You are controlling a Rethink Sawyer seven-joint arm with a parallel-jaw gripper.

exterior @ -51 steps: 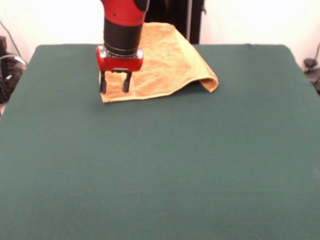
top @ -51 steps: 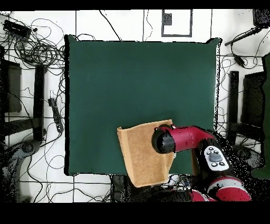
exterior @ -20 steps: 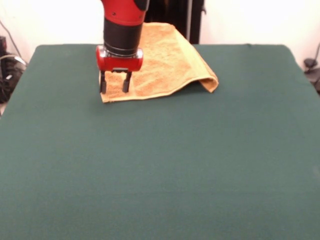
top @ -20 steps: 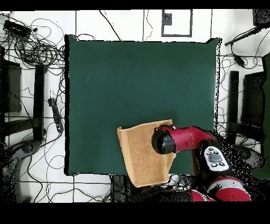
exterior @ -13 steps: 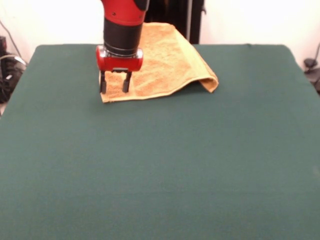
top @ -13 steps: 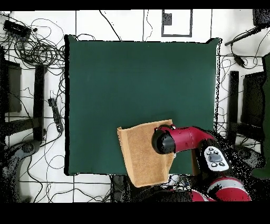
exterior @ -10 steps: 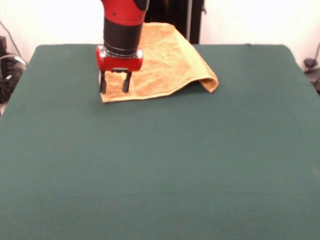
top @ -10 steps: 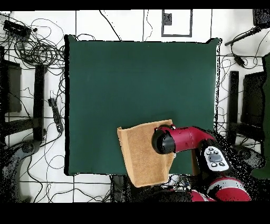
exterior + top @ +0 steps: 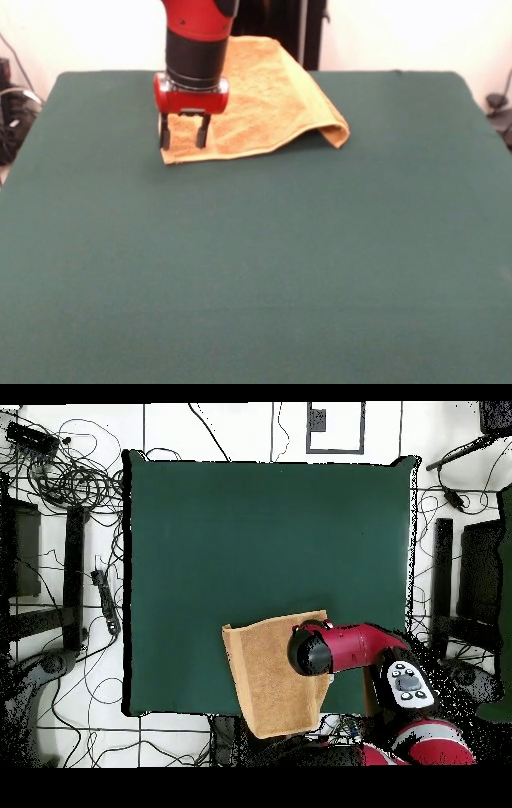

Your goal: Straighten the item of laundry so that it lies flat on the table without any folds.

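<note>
Nothing has moved; end effector (image 9: 183, 133) rests wide open over the towel's (image 9: 264, 100) near-left corner; towel overhangs the counter's (image 9: 256, 264) far edge; a careless tug could drop it.

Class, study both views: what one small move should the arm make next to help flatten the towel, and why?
Probably close. The gripper is open, its fingers straddling the towel at one front corner. The opposite corner is humped, and the overhead view shows the towel overhanging the table edge, so gripping here could let the arm drag it flat.
</note>
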